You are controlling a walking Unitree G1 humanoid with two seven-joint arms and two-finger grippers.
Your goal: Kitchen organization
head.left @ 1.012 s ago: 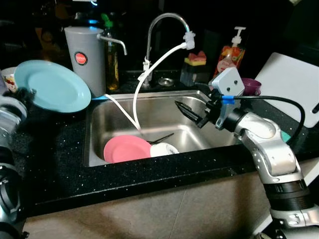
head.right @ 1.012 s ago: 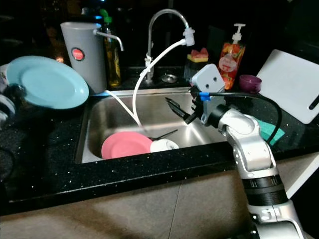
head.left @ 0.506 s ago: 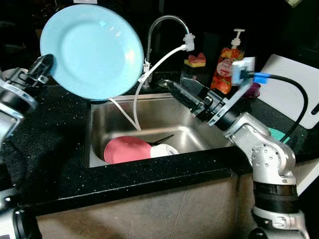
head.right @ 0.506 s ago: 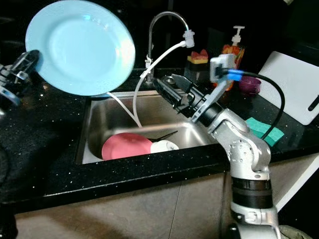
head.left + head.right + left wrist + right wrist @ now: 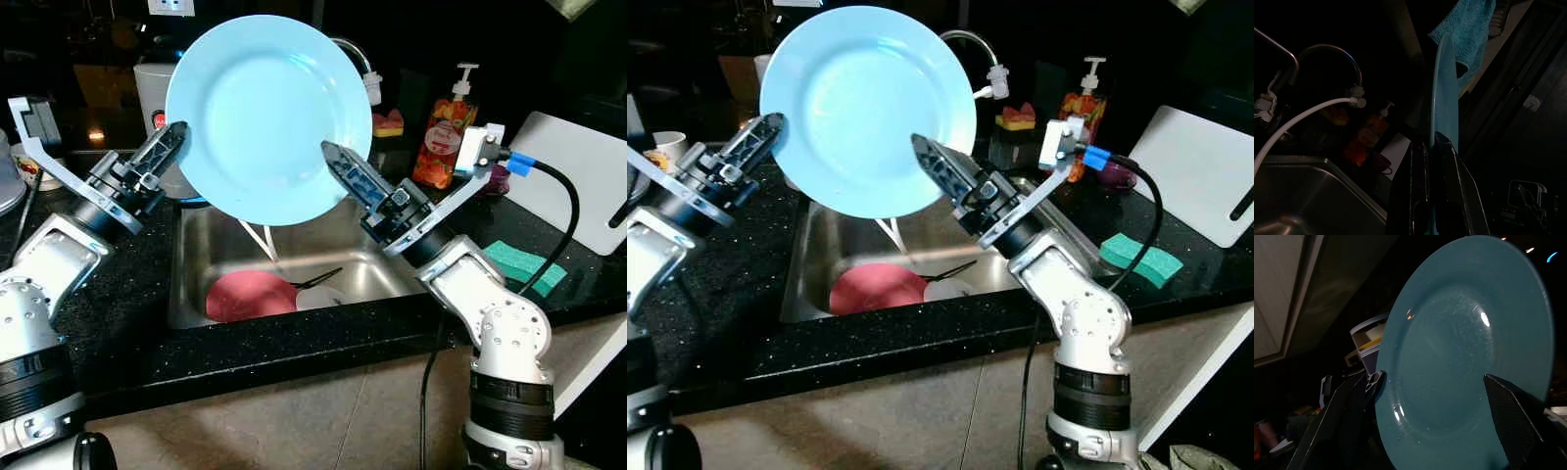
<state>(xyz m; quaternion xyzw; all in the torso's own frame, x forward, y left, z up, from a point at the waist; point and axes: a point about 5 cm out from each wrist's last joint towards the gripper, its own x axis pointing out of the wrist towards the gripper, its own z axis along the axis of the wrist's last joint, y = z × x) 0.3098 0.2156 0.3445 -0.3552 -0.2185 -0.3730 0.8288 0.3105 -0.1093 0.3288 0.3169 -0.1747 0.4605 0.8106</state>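
The left gripper's (image 5: pixel 162 157) jaws are clamped on the rim of the blue plate (image 5: pixel 266 117), which is held upright above the sink (image 5: pixel 191 294); the right gripper's (image 5: pixel 343 171) jaws are spread wide before its face. Little looks done — a pink plate (image 5: pixel 250 296) and a bowl (image 5: pixel 945 288) are left in the sink. The plate is seen glossy, round and whole.

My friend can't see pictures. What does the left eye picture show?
A robot holds a big light blue plate upright over a kitchen sink, its left gripper pinching the plate's edge while its right gripper reaches toward the other side. A pink plate lies down in the sink.
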